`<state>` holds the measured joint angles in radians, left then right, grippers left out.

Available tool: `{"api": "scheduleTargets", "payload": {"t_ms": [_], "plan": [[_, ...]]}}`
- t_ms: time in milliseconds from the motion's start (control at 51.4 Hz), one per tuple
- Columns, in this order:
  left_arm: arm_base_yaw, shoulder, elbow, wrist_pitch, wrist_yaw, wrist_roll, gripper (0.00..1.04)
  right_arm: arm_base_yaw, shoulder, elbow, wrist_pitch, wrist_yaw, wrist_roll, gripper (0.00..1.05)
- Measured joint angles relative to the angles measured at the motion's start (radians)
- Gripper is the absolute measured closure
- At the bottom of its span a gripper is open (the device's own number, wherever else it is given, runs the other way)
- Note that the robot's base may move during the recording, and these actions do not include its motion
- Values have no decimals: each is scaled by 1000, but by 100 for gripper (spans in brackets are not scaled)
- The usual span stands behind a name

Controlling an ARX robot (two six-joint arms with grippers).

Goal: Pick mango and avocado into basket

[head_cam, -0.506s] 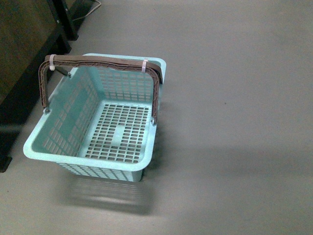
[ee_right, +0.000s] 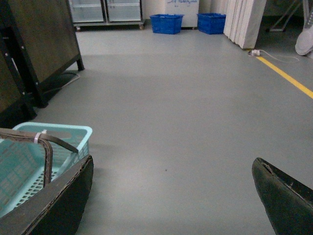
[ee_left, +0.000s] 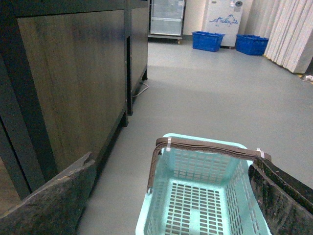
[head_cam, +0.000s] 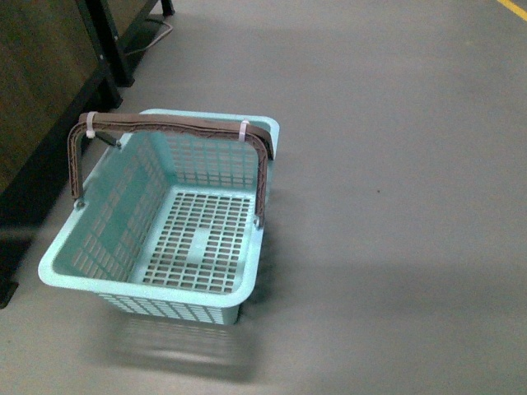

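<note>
Smooth grey floor [head_cam: 395, 206], wide and dimly lit, with a yellow line [ee_right: 286, 76] across the far right. On it or just above it, hard to tell which, the basket [head_cam: 58, 263]: light turquoise, lattice sides and floor, a shadow just under the near side. Placed close beside the front edge of a dark wood-panelled bench [head_cam: 41, 74], short of the bench's far corner post. Both brown-grey handles [head_cam: 173, 125] swung upright together over the far half, bound by white zip ties [head_cam: 244, 130] near each end.

Left gripper [ee_left: 171, 161] released, dark fingers [ee_left: 49, 200] spread wide, nothing between them, above and behind the basket's near rim, bench edge alongside. Right gripper [ee_right: 173, 160] likewise spread open and holding nothing, over bare floor off the basket's right side, well apart from the bench.

Further out, a loose cable [head_cam: 152, 33] by the bench's far corner. At the back of the room, blue crates [ee_left: 208, 40], a glass-fronted cooler [ee_left: 166, 17], pale curtains [ee_left: 293, 34].
</note>
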<state>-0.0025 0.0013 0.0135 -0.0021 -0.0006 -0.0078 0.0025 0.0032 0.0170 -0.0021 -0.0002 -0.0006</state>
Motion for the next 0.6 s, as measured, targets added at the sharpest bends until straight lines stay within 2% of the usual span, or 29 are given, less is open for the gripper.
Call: {"api": "scheduleTargets", "payload": {"t_ms": [389,487,526,545,604], "plan": [[-2,4,1,-5,-11,-11,9,0,0,0,0,0,0,9],[-48,154,90,-194,-166,-215,9,0,0,0,0,0,0,9],[-49,270,117,-193,-184,-344,9,0,0,0,0,0,0,9],[-48,286,119,-188,-183,-344,9,0,0,0,0,0,0,9],[-49,428,134,-116,-181,-525,9,0,0,0,0,0,0,9]]}}
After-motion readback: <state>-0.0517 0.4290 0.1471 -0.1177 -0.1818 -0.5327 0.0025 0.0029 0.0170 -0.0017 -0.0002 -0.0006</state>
